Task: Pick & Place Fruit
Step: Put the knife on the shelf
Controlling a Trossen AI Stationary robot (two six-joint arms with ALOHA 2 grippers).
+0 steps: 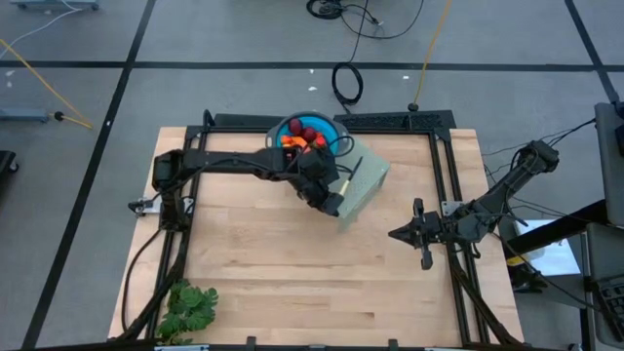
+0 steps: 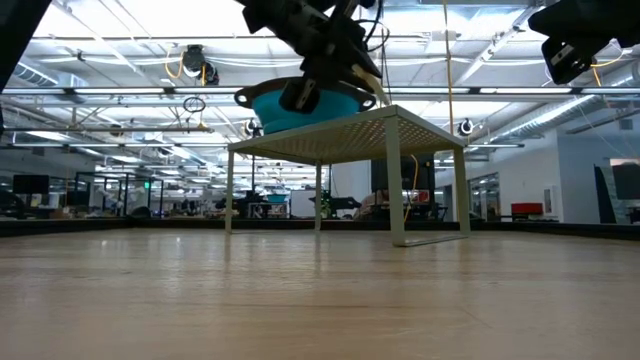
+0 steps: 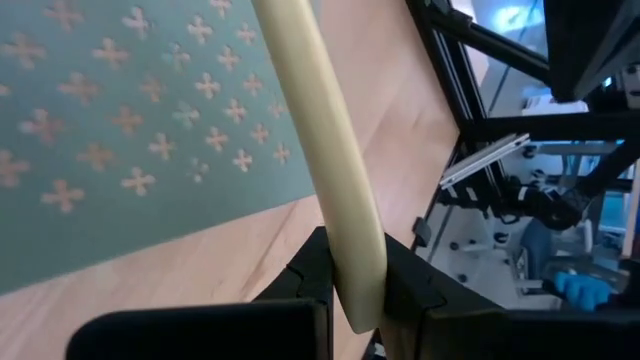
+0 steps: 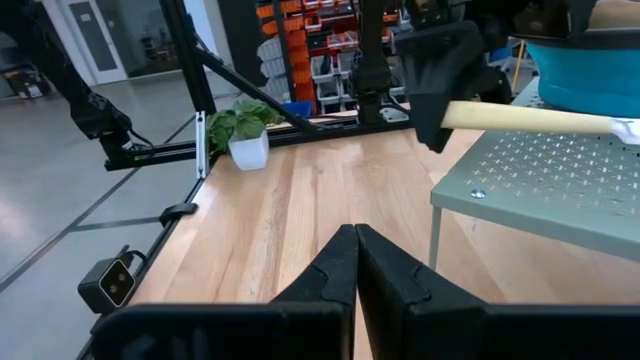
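Note:
A blue bowl (image 1: 334, 127) stands on a grey-green perforated rack (image 1: 370, 180) at the table's far middle. It holds the fruit: dark red balls (image 1: 310, 133) and orange-red pieces (image 1: 291, 142). My left gripper (image 1: 331, 195) hovers over the rack's near left part, just in front of the bowl, shut on a knife with a cream-yellow handle (image 3: 320, 150). My right gripper (image 1: 395, 234) hangs shut over the table's right half, with nothing in it. A leafy green plant stands in a white pot at the near left corner. My left gripper pinches the knife's handle at its free end (image 3: 358, 285) between its two fingers. The handle runs on ahead of the fingers, over the perforated rack top (image 4: 540, 175) and toward the far right. It is held clear of the rack; the blade end is too small to tell.
The rack stands on thin legs (image 2: 395, 190), with open room beneath it. A black frame (image 1: 444, 175) runs along the table's far and side edges. Bare wood (image 1: 292, 263) fills the near half between the two arms.

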